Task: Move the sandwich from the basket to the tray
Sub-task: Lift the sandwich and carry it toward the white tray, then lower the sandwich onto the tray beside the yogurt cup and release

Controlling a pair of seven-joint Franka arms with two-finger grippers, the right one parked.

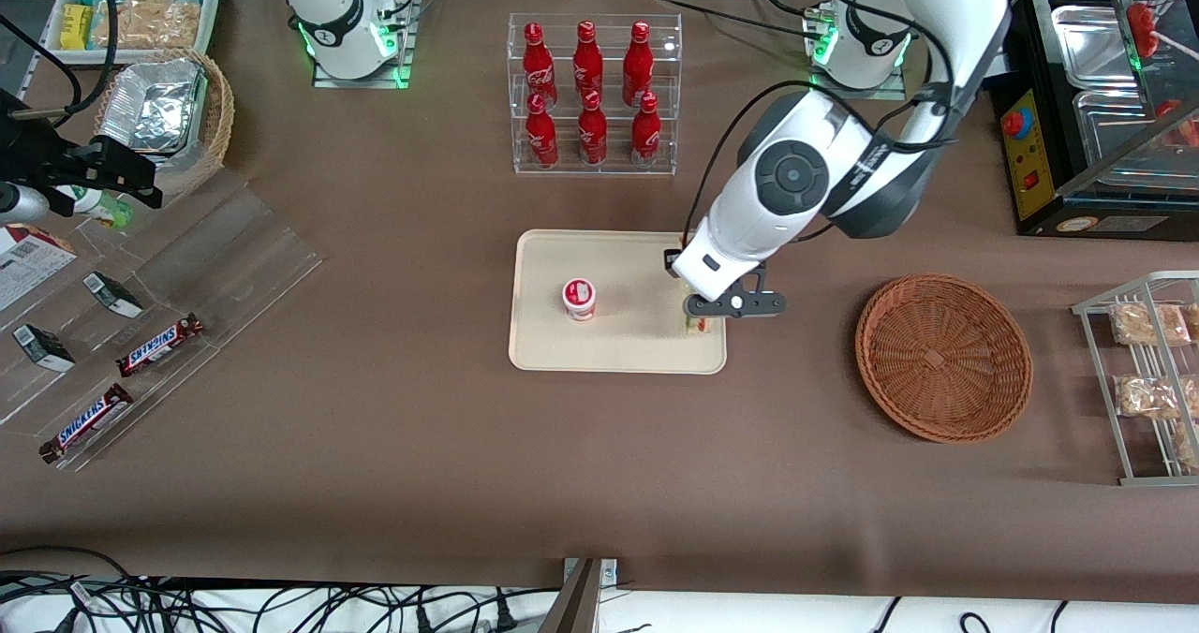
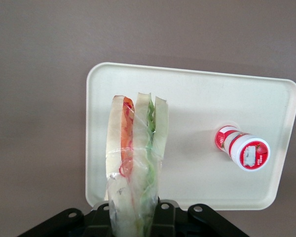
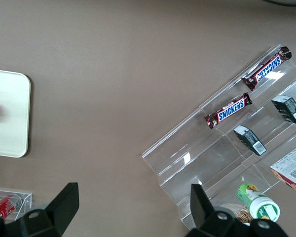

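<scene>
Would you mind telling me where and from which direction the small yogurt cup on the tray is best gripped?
Grip the yogurt cup across its round side wall, coming straight down from above: it stands upright on the tray with bare tray all round. The end effector is shut on the sandwich over the tray's edge nearest the basket, so it likely must release first.

gripper [image 1: 698, 319]: over tray [image 1: 562, 352] edge at the working-arm end, w/ sandwich [image 2: 135, 163] clamped btwn its fingers; we see it well above tray floor.
tray room: bare around sandwich; only obstacle we spot is a cup [image 1: 580, 299] near tray centre, well apart from sandwich.
basket [image 1: 943, 357]: well apart from tray, bare cloth btwn them, so we have a free lane there.
bottle rack [image 1: 594, 95]: farther from front cam than tray, w/ a strip of cloth btwn.
near strip: we see open cloth from tray to table's front edge.
</scene>
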